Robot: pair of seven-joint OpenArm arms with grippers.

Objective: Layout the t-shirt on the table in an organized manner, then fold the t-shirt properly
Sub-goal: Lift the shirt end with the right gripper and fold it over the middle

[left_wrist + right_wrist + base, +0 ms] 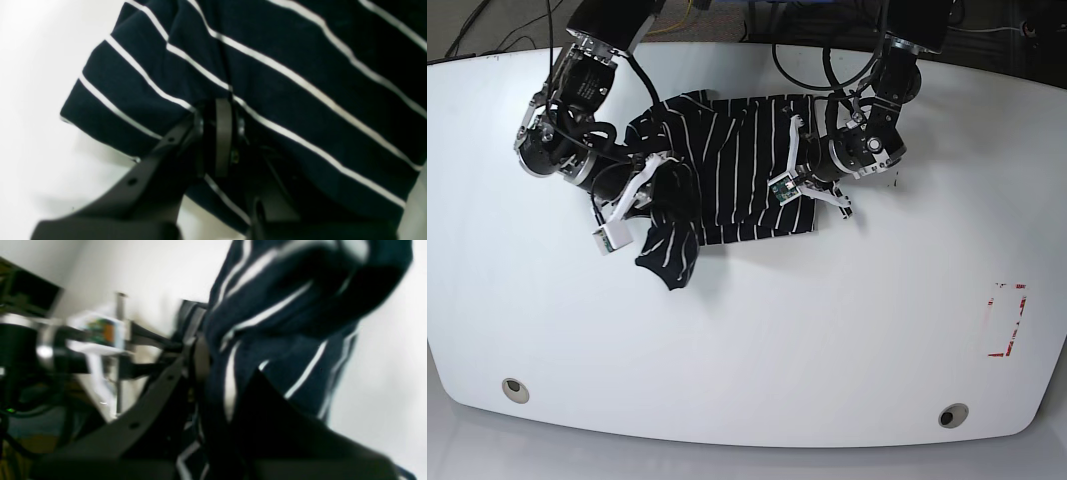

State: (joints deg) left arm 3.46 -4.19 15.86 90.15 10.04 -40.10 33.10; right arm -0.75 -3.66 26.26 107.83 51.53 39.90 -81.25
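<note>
Black cloth with thin white stripes made up the t-shirt [727, 165], which lay on the far half of the white desk [757, 330]. Most of it was spread fairly flat, but one side was bunched up and lifted, with a flap hanging down.

The right fingers [655, 170] were pinched tight on that bunched side and held it up off the desk. The left fingers [799, 158] were pinched tight on the other side of the shirt, a little above the desk.

The shirt did not look laid out yet, since one side was still crumpled. Smoothing it flat looked like the job in hand. All the folding was still left to do.

A red-marked box [1009, 320] sat well apart from the shirt.
</note>
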